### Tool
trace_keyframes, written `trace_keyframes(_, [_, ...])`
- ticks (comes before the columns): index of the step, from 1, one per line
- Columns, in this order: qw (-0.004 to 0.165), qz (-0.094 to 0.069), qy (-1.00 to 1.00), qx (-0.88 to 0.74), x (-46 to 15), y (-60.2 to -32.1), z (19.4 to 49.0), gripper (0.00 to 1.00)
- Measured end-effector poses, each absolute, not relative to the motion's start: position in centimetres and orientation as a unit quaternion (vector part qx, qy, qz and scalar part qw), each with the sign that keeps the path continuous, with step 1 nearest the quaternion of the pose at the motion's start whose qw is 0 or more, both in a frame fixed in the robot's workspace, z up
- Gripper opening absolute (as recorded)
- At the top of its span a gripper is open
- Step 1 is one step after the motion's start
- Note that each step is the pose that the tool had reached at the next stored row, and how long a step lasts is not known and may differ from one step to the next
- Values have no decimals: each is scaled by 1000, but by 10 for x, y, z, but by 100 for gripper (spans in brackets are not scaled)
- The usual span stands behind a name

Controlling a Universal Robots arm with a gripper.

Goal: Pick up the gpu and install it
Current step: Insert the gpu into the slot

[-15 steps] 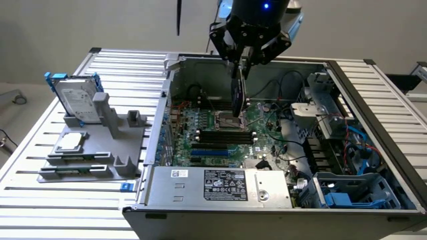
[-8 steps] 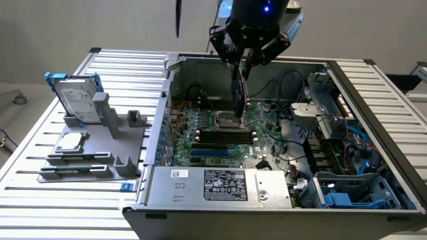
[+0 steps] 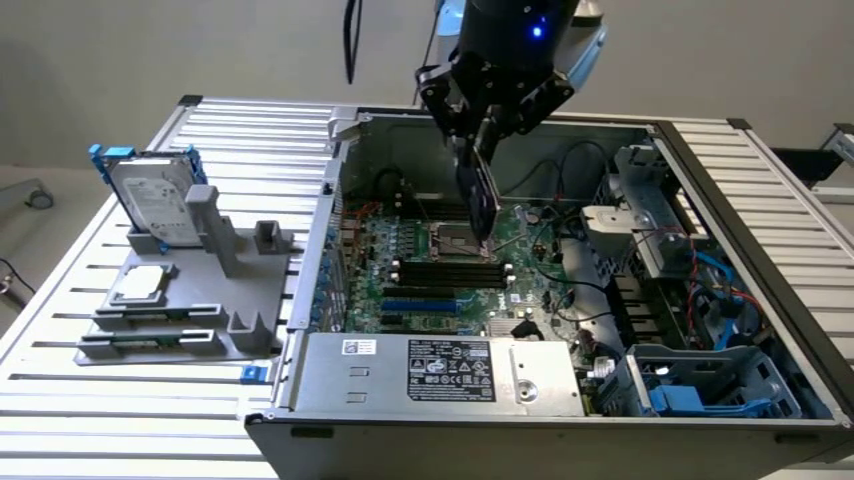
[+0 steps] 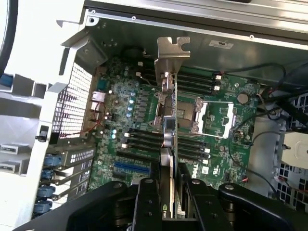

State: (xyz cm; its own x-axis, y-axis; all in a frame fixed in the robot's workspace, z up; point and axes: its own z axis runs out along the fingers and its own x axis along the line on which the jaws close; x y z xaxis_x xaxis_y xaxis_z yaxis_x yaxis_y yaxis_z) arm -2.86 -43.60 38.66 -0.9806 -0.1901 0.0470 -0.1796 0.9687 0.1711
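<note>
- Exterior view: your gripper [image 3: 477, 135] clamps the gpu [image 3: 479, 195] edge-on, above the motherboard [image 3: 427, 275] inside the open computer case [image 3: 400, 135].
- Wrist view: its silver bracket [image 4: 173, 48] sits at the end away from the fingers [image 4: 147, 202].
- On the exterior view's left, the gray holder [image 3: 200, 300] carries the hard drive [image 3: 150, 200] and processor chip [image 3: 142, 284].

One table [image 3: 80, 420] is carrying one open computer box [image 3: 324, 230] and one gray holder [image 3: 220, 250]. One hard drive [image 3: 150, 200] and one square chip [image 3: 144, 284] are sitting in the holder. Two fingers [image 4: 147, 204] are pinching one gpu [image 3: 478, 190].
</note>
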Motion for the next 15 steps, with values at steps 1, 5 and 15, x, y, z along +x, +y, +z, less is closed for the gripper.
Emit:
trace_keyframes(1, [32, -83, -991, 102, -29, -436, 386, 26])
trace_keyframes(5, [35, -82, -986, 138, -29, -436, 381, 26])
trace_keyframes(15, [42, -78, -970, 227, -29, -436, 372, 26])
